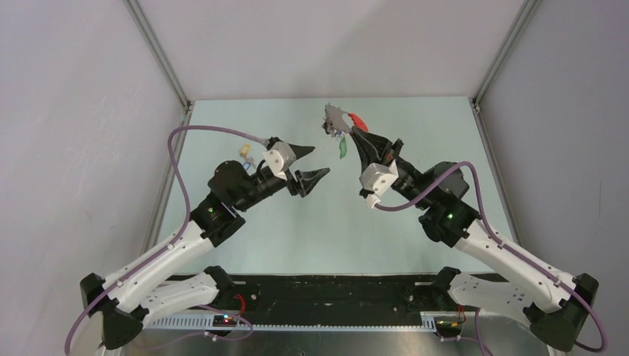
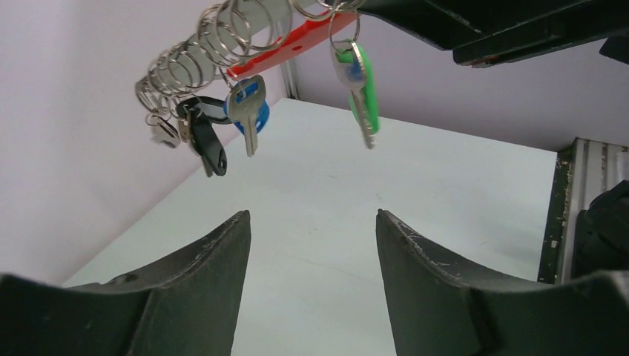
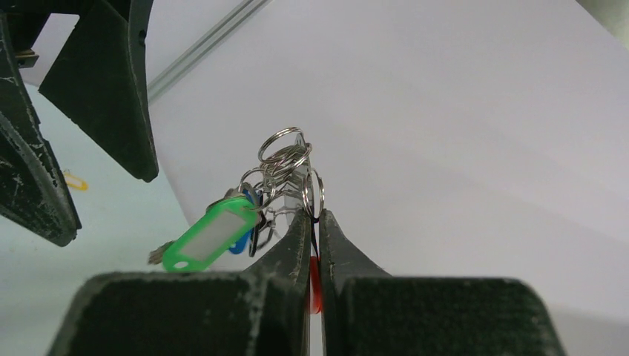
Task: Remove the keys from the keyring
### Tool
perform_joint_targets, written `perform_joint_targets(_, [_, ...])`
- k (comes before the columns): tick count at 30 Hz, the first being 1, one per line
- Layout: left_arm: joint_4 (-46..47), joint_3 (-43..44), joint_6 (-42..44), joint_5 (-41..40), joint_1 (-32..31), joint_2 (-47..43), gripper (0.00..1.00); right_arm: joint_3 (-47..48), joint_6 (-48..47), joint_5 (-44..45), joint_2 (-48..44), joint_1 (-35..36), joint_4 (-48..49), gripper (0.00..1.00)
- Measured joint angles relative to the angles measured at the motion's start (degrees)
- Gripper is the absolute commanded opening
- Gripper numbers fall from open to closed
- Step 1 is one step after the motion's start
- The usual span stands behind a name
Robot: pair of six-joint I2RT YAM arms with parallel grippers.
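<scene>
**Left hand open below the bunch, right hand pinching the ring**

Out beyond the left gripper's (image 1: 319, 161) outer finger, a yellow tag (image 1: 244, 153) lies on the table (image 1: 297, 237); probably a key already freed, though it is too small to be sure. The left gripper itself is spread wide and holds nothing; in its wrist view the bare table shows between its fingers (image 2: 200, 259), and the keys (image 2: 245, 111) hang above and ahead of the tips, not touching them.

From that view the black-tagged key (image 2: 208, 141) hangs above the left-hand finger; the blue-tagged key (image 2: 250, 110) is just beside it, above the gap; the green-tagged key (image 2: 363, 93) hangs alone, closer to the right-hand finger. Each dangles from its own small ring (image 2: 222, 33) strung along the keyring (image 2: 297, 37) with its red band.

The right gripper (image 3: 315, 215) is closed tight on the keyring, the red band pinched between its pads and the bunch fanning out past the tips; it holds the lot up off the table.

The step in hand looks like the left hand reaching for one key. The green one is the best pick; it hangs apart from the rest, so the fingers can close on it without catching a neighbour. Come up with the gap centred on the key, grip near its head rather than the slippery tag, then pull along the wire rather than straight away; the right hand must hold firm throughout.
</scene>
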Motion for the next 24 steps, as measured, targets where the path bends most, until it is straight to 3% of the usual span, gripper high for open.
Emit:
perform_joint_targets(4, [0.63, -1.79, -1.11, -0.26, 0.0, -0.94, 0.67, 0.0, -0.63, 0.87, 2.32, 0.85, 1.31, 0.0])
perform_joint_targets(7, [0.72, -2.32, -1.57, -0.28, 0.0, -1.75, 0.52, 0.0, -0.85, 2.38, 5.01, 1.25, 2.49, 0.0])
perform_joint_targets(9, [1.01, -2.4, -1.64, 0.17, 0.0, -2.12, 0.5, 0.0, -0.87, 3.37, 6.75, 1.42, 3.04, 0.0])
perform_joint_targets(24, [1.86, -2.6, -1.55, 0.57, -0.11, -1.38, 0.55, 0.0, -3.78, 5.57, 10.43, 5.77, 6.82, 0.0])
